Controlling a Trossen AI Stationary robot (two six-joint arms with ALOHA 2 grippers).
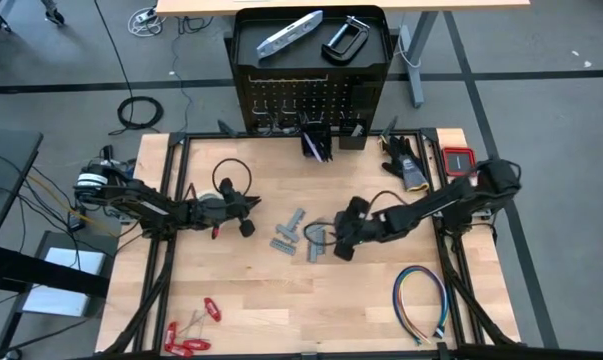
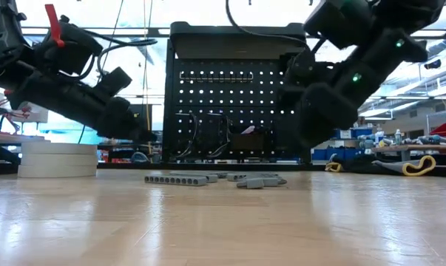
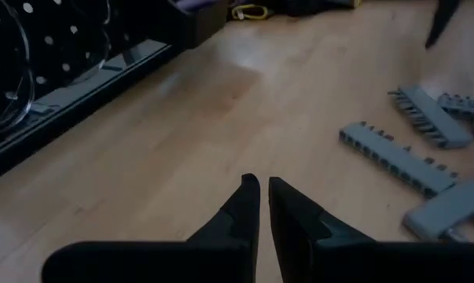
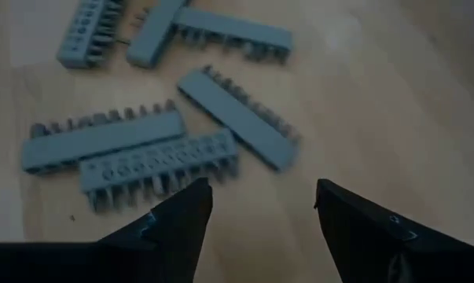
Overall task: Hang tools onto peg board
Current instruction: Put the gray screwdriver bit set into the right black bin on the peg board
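A pale wooden bench with a black frame stands on a grey floor, and a large upright black metal peg board with rows of small holes sits at its far edge. On the board's tray-like top lie a silver bar-shaped tool and a black C-clamp. Near the bench's middle lies a loose cluster of grey metal comb-like strips, some touching or overlapping. The right hand hovers just above these strips, its two dark fingers spread wide apart and holding nothing. The left hand is low over bare wood left of the strips, its fingers drawn nearly together with only a thin slit between them, gripping nothing. Beside the left arm sit stacked white tape rolls, and red-handled hand tools lie at the near left corner. A multicoloured wire loop rests at the near right.
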